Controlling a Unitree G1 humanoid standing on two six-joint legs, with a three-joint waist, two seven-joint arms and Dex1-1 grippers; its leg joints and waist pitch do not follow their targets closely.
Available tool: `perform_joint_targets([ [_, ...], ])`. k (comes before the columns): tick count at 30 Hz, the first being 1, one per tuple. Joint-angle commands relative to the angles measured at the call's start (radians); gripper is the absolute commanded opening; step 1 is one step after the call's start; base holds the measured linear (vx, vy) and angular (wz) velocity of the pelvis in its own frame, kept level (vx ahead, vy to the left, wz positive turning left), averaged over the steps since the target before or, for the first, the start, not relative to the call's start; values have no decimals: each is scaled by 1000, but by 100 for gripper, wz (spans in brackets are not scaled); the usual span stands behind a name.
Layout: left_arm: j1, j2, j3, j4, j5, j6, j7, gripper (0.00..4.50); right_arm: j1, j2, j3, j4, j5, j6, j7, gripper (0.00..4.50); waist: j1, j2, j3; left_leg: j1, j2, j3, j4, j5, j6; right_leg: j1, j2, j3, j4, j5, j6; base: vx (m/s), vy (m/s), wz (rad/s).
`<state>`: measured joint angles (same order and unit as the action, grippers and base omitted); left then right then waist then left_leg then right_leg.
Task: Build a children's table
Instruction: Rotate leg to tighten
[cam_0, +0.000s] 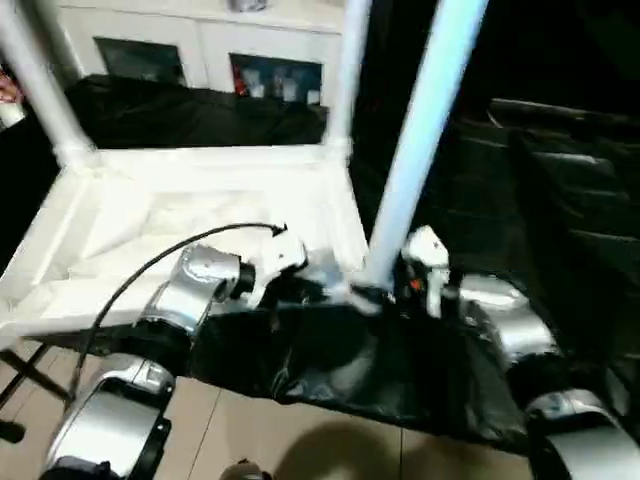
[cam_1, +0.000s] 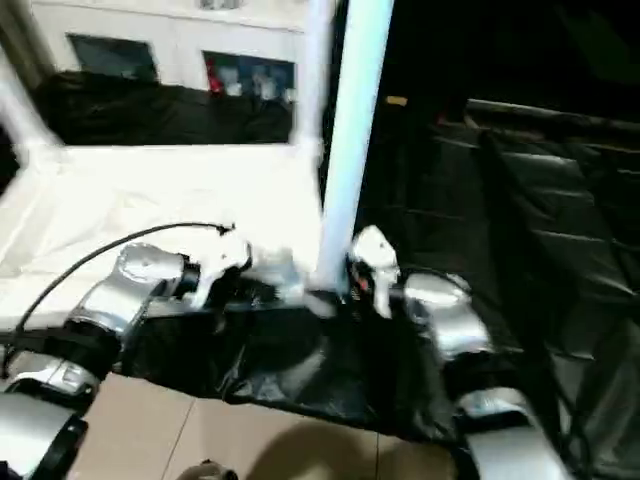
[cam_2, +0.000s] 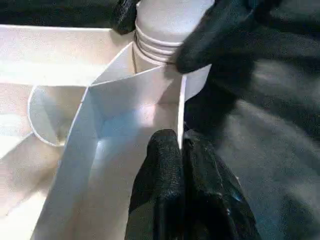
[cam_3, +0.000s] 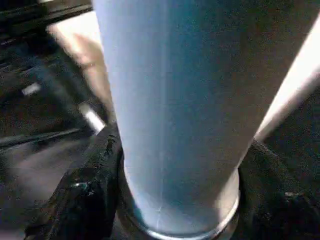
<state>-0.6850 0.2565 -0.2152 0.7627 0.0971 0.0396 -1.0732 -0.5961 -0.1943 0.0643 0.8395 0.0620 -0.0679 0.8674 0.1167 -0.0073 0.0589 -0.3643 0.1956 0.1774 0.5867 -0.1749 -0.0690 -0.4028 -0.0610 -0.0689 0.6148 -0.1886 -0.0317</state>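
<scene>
Three legs are standing up out of the upside-down tabletop (cam_0: 200, 215) right now: one at the far left corner (cam_0: 40, 85), one at the far right corner (cam_0: 345, 70), and the near-right leg (cam_0: 415, 150) that the robot is busy with. That near one looks like it's sitting in its corner socket, but I can't tell whether it's fully seated; the left wrist view shows its ribbed end (cam_2: 160, 40) right at the socket mouth, so I'd guess it needs more twisting or pushing. The fourth corner, near left, isn't clearly visible, so at least that part is probably left to do, plus flipping the whole thing over.

Grip-wise: the left gripper (cam_2: 181, 150) is clenched on the thin wall of the tabletop rim right beside that corner, steadying it. The right gripper (cam_3: 175, 200) is wrapped around the base of the near-right leg, fingers on either side of it, grasping it low down.

Around it: everything rests on a black sheet (cam_0: 340, 370), with a white cabinet (cam_0: 200, 45) with glass doors behind. A black cable (cam_0: 150, 265) loops over the left forearm across the tabletop, which could snag.
</scene>
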Motion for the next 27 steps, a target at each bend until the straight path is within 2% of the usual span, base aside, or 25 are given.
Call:
perform_joint_targets([
  [1,-58,-65,27,7,1,33,162,0,-21,78,33,58,-43,23,-133,266,-7,-8,-64,12,40,-15,-76,-210,13,45,-94,51,-85,-305,-175,0,0,0],
  [6,-95,-132,32,58,15,62,294,0,-72,145,-6,138,-60,51,-371,266,-11,-8,-69,10,36,-11,-69,-161,32,50,-90,54,-76,-193,-194,0,0,0],
  [11,-108,-177,21,81,26,54,335,0,-91,193,17,177,-92,-1,-425,266,-8,-8,-72,6,35,-9,-66,-132,53,56,-92,53,-72,-124,-205,0,0,0],
  [12,-109,-180,20,84,28,51,338,0,-93,198,15,183,-90,-9,-426,301,-7,-7,-72,6,35,-10,-67,-133,55,56,-93,52,-71,-123,-207,0,0,0],
  [13,-107,-172,10,82,26,34,315,0,-97,206,-8,186,-61,-10,-401,301,-8,-9,-71,7,35,-9,-67,-141,60,56,-91,52,-73,-130,-206,0,0,0],
  [15,-100,-161,5,71,19,28,282,0,-96,203,-14,182,-51,-7,-378,336,-8,-8,-70,7,36,-10,-68,-149,60,56,-91,52,-74,-146,-204,0,0,0],
  [19,-77,-132,-5,55,16,-22,222,0,-90,174,6,176,-61,-19,-337,353,-8,-9,-71,7,37,-10,-68,-145,62,57,-91,52,-72,-135,-207,0,0,0],
  [20,-64,-115,-9,43,10,-35,186,0,-86,155,13,172,-64,-35,-306,353,-8,-15,-71,5,37,-10,-67,-139,67,59,-93,52,-70,-132,-208,0,0,0],
  [23,-31,-80,-12,-4,-24,-62,79,0,-79,119,24,169,-69,-95,-235,353,-13,-8,-69,3,39,-9,-67,-147,73,58,-96,52,-71,-137,-212,0,0,0],
  [27,-2,-42,-17,-46,-54,-53,-23,0,-64,86,29,144,-59,-137,-128,353,-14,-6,-68,8,42,-8,-68,-165,68,55,-93,51,-74,-170,-215,0,0,0],
])
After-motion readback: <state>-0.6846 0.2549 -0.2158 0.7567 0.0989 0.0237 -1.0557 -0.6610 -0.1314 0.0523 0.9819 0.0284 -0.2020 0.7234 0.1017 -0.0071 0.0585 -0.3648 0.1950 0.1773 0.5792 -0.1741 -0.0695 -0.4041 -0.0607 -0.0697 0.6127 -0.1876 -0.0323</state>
